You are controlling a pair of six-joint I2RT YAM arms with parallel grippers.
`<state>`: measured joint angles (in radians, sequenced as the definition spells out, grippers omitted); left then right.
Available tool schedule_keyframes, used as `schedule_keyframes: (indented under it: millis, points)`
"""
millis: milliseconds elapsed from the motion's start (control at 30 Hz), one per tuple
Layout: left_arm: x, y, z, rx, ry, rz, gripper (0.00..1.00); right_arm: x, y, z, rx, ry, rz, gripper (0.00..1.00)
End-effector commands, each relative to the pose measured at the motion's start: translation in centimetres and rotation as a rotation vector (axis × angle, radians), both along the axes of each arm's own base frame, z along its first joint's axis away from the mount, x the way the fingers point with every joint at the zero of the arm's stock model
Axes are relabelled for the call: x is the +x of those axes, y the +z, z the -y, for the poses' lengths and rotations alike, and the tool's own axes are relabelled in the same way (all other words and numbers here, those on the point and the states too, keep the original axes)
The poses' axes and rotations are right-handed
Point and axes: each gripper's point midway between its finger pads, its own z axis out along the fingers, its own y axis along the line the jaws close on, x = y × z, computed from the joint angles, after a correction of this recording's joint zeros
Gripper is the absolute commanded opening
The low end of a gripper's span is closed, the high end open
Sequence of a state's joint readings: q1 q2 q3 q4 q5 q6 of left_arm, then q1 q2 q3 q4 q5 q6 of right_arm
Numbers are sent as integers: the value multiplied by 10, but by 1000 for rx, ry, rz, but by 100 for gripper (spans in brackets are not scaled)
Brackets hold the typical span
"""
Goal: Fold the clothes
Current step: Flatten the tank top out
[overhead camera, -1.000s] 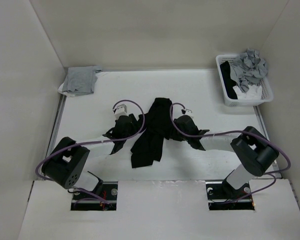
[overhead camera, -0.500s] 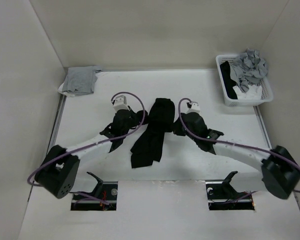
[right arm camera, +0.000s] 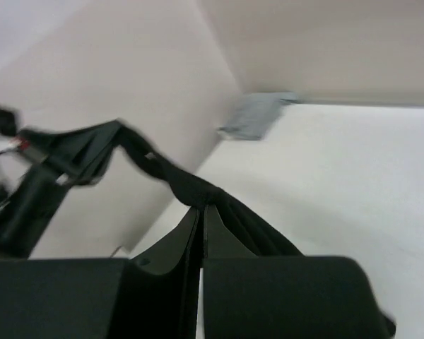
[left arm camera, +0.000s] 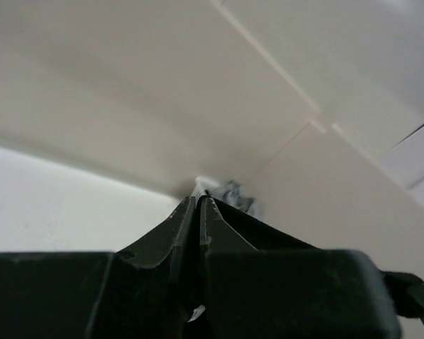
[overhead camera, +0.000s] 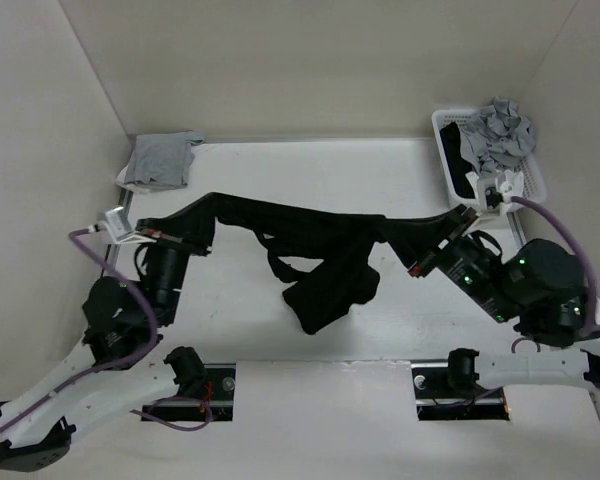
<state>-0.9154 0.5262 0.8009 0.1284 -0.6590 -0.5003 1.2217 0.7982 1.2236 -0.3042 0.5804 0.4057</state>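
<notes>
Clothes [overhead camera: 310, 228] held taut between two tools, above the surface [overhead camera: 250, 170].
Left tool [left arm camera: 198, 205] and right tool [right arm camera: 201, 212] each clamp shut on one end of the single black T-shirt, apparently to spread it for folding; its middle sags. Right tool sits near the one basket [overhead camera: 443, 150], left tool well apart from it. One grey garment [overhead camera: 162, 160] lies far left of the basket.
</notes>
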Motion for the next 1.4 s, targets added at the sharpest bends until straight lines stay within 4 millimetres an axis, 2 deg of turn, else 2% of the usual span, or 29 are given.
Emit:
schedule_keyframes:
  millis: [0, 33, 133, 167, 200, 233, 267, 300, 333, 367, 400, 467, 567, 633, 667, 733, 767, 800, 833, 900, 933, 967, 1033, 1067, 1133, 1167, 1233, 1300, 1367]
  points:
    - [-21, 54, -41, -37, 102, 81, 0, -28, 50, 5, -20, 53, 109, 1]
    - [-27, 76, -49, -66, 111, 133, 0, -46, 72, 1, 29, 133, 142, 1]
    - [-32, 112, -54, -102, 132, 221, 0, -60, 84, -6, 72, 215, 168, 1]
    - [-31, 117, -52, -100, 133, 231, 0, -62, 82, -8, 77, 230, 171, 2]
    - [-29, 125, -45, -83, 138, 252, 0, -54, 70, -10, 72, 198, 170, 3]
    - [-17, 132, -28, -31, 165, 264, 0, -35, 57, -5, 59, 122, 167, 4]
    - [-15, 133, -26, -22, 172, 267, 0, -30, 53, -4, 54, 109, 164, 4]
    - [-8, 134, -15, 5, 180, 272, 0, -18, 38, -6, 43, 88, 142, 4]
    - [1, 136, 1, 40, 186, 280, 1, 7, 17, -4, 19, 27, 110, 4]
    - [17, 136, 27, 91, 189, 293, 1, 49, -18, -2, -21, -34, 37, 4]
    - [26, 133, 40, 115, 185, 291, 1, 68, -40, -5, -28, -26, -21, 4]
    - [41, 124, 67, 171, 160, 292, 2, 103, -72, -2, -34, -42, -89, 4]
    - [87, 83, 105, 270, 148, 234, 3, 179, -126, 19, -13, -139, -204, 3]
    - [130, 44, 120, 321, 152, 153, 3, 232, -148, 40, 26, -223, -265, 3]
    - [142, 34, 122, 335, 156, 131, 3, 251, -151, 46, 41, -243, -283, 3]
    - [189, 10, 124, 388, 181, 56, 7, 288, -155, 54, 66, -262, -316, 2]
    - [199, 5, 126, 400, 183, 38, 9, 307, -158, 58, 80, -271, -341, 2]
    - [215, 0, 127, 420, 188, 8, 18, 319, -162, 62, 84, -281, -365, 3]
    - [225, -6, 129, 447, 181, -20, 27, 326, -168, 66, 81, -298, -399, 8]
    - [227, -22, 132, 486, 163, -69, 39, 325, -178, 73, 58, -325, -425, 23]
    - [223, -32, 132, 497, 156, -92, 42, 322, -182, 75, 41, -342, -418, 28]
    - [216, -51, 129, 499, 143, -133, 43, 315, -191, 76, 26, -364, -421, 34]
    - [196, -96, 126, 468, 92, -225, 42, 295, -210, 73, -10, -382, -438, 38]
    - [177, -137, 126, 461, 37, -298, 41, 279, -223, 66, -32, -373, -456, 35]
    - [155, -189, 120, 473, -17, -398, 40, 252, -247, 56, -67, -348, -489, 25]
    - [140, -222, 113, 480, -41, -474, 39, 235, -261, 50, -80, -335, -512, 18]
    - [119, -270, 99, 476, -72, -594, 39, 208, -286, 45, -113, -329, -542, 11]
    - [103, -306, 89, 460, -109, -682, 39, 190, -306, 49, -144, -357, -567, 10]
    - [93, -328, 90, 417, -160, -733, 41, 178, -321, 58, -177, -394, -592, 16]
